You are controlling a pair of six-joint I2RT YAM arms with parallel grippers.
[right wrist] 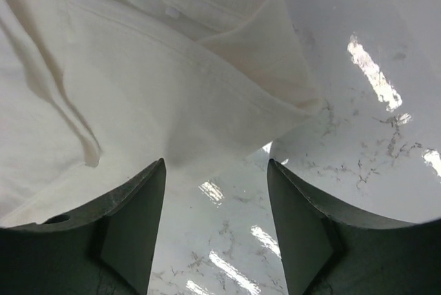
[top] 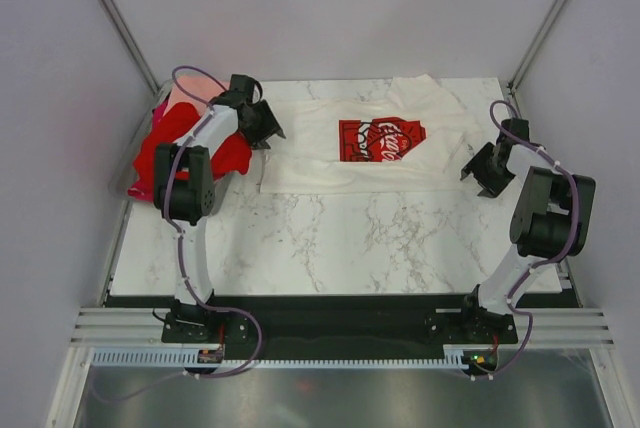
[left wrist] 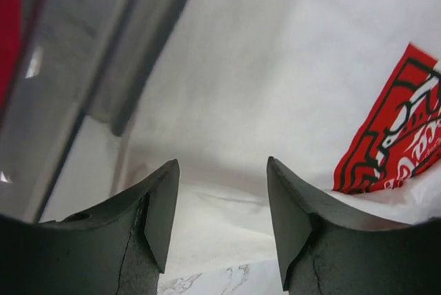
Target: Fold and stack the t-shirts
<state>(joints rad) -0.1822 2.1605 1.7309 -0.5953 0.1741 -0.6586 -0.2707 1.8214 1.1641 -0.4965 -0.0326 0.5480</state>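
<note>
The cream-white t-shirt [top: 375, 138] with the red Coca-Cola print [top: 380, 139] lies with its near side folded over at the back middle of the table. My left gripper [top: 268, 133] is open at the shirt's left edge; in the left wrist view the cloth [left wrist: 227, 191] lies between the fingers. My right gripper [top: 478, 176] is open and empty just off the shirt's right sleeve [right wrist: 262, 81]. A heap of red t-shirts [top: 165, 153] with a salmon-pink one [top: 190, 98] on top sits at the back left.
The marble table [top: 340, 238] has walls on three sides. A clear plastic bin wall [left wrist: 83, 74] stands left of the left gripper. A black strip and metal rail [top: 340, 333] run along the near edge by the arm bases.
</note>
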